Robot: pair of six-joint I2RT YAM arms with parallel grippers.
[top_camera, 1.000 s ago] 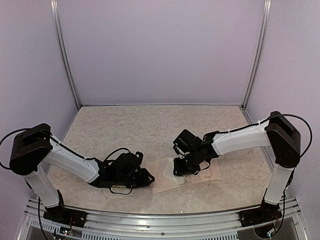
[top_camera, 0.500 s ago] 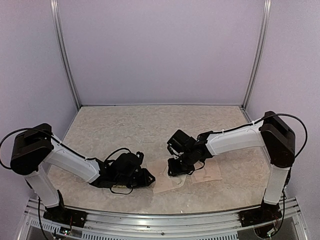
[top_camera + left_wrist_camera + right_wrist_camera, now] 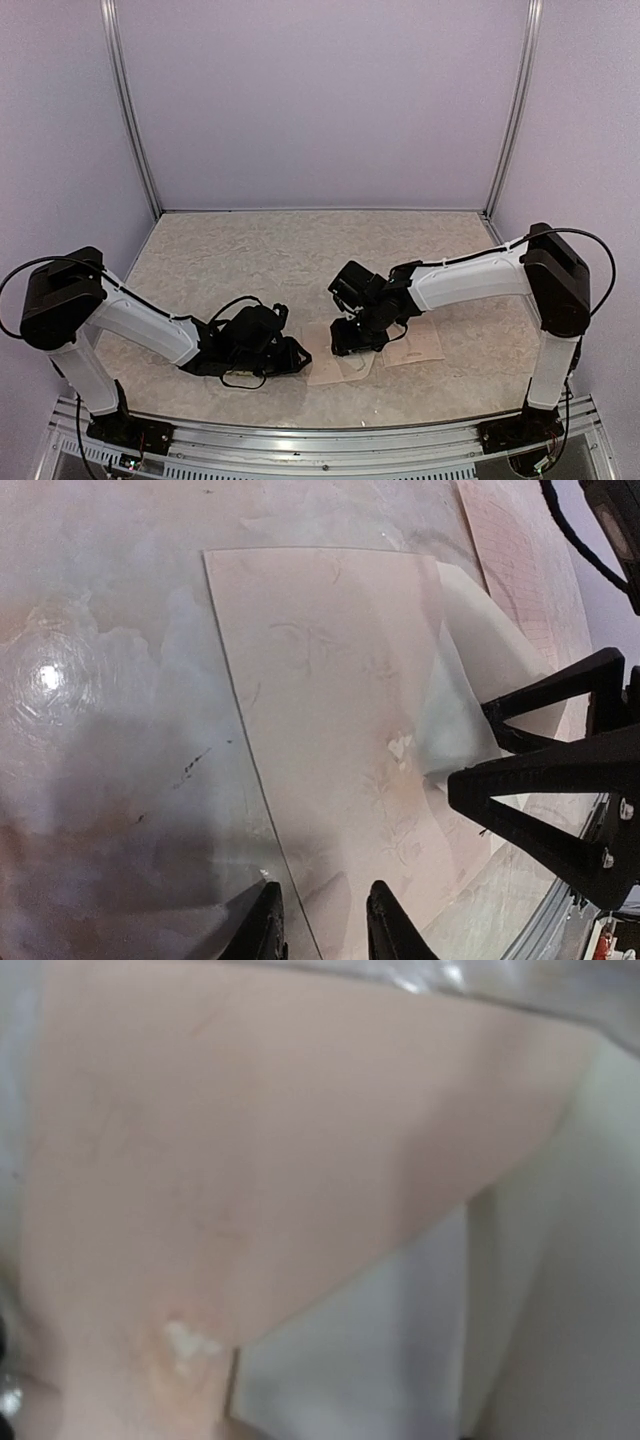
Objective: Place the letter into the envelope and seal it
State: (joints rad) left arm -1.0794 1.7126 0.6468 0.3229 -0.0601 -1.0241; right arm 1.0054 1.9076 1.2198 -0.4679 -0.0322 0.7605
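Observation:
The pale pink envelope [image 3: 335, 368] [image 3: 320, 680] lies flat on the marbled table. Its triangular flap [image 3: 455, 660] [image 3: 250, 1140] stands lifted at the right side, with a whitish surface [image 3: 380, 1360] under it. My left gripper [image 3: 300, 355] [image 3: 320, 905] is low at the envelope's left edge. Its jaws are apart: one fingertip on the table, the other on the envelope. My right gripper [image 3: 345, 340] [image 3: 468, 748] hangs over the flap side with its black fingers [image 3: 540, 790] spread and the flap's edge by the gap. The letter is hidden.
A pinkish sheet of round stickers [image 3: 418, 345] [image 3: 510, 560] lies just right of the envelope, under the right arm. Purple walls close the table on three sides. A metal rail runs along the near edge.
The right gripper has shifted a little left over the envelope and its jaws have widened. The left arm has stayed put.

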